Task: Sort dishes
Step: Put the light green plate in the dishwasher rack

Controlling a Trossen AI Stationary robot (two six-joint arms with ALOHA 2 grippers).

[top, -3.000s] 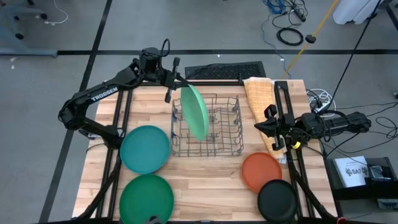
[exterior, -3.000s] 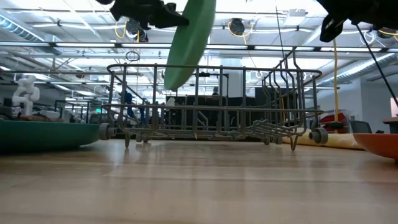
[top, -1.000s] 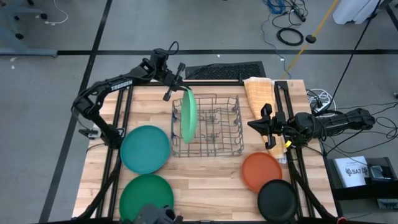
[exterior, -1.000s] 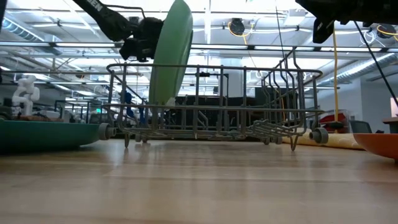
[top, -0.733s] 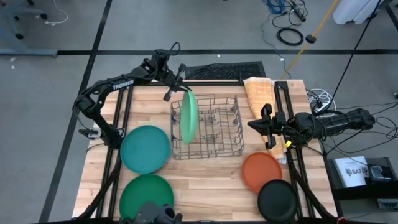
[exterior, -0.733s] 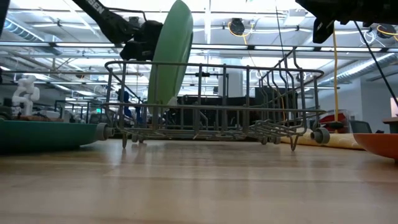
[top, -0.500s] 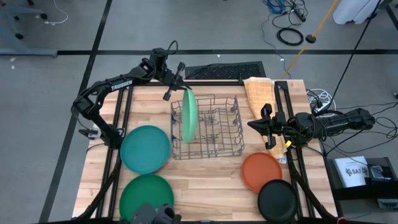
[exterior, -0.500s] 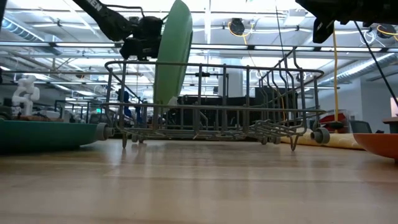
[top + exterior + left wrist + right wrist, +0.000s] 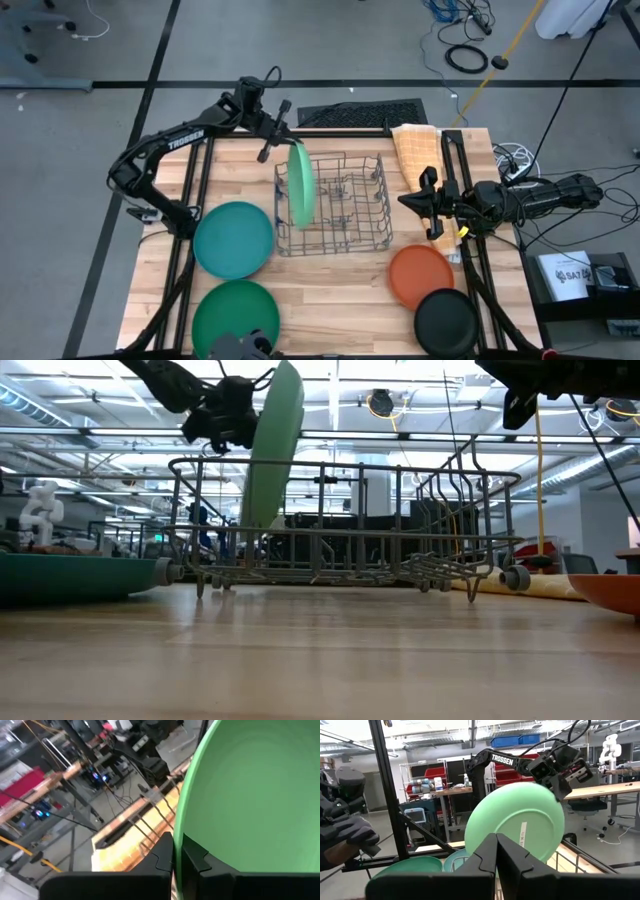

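The light green plate (image 9: pixel 298 186) stands on edge in the left end of the grey wire rack (image 9: pixel 345 205), its lower rim down between the wires (image 9: pixel 255 530). My left gripper (image 9: pixel 281 131) is at its top far rim, shut on it. The teal plate (image 9: pixel 233 240) and the dark green plate (image 9: pixel 235 318) lie flat on the table's left side. On the right lie the orange plate (image 9: pixel 421 277) and the black plate (image 9: pixel 446 322). My right gripper (image 9: pixel 412 203) hovers shut to the right of the rack, touching nothing. My left gripper pinches the light green plate's rim (image 9: pixel 178 827) between its two fingers, one finger on each face, at the plate's upper far edge. It comes slanting down from the table's far-left corner. The plate stands nearly upright, with its lower rim inside the rack.
A folded yellow-orange cloth (image 9: pixel 414 160) lies along the far right, beside my right arm. A black mat (image 9: pixel 345 116) lies behind the rack. Bare wood shows in front of the rack (image 9: pixel 335 290). In the right wrist view a gloved person (image 9: pixel 345 837) stands at the table's near edge.
My left gripper has come down a little, and the light green plate has tipped more upright in the rack. The rack jolted slightly toward the table's near edge and settled. My right arm has kept still.
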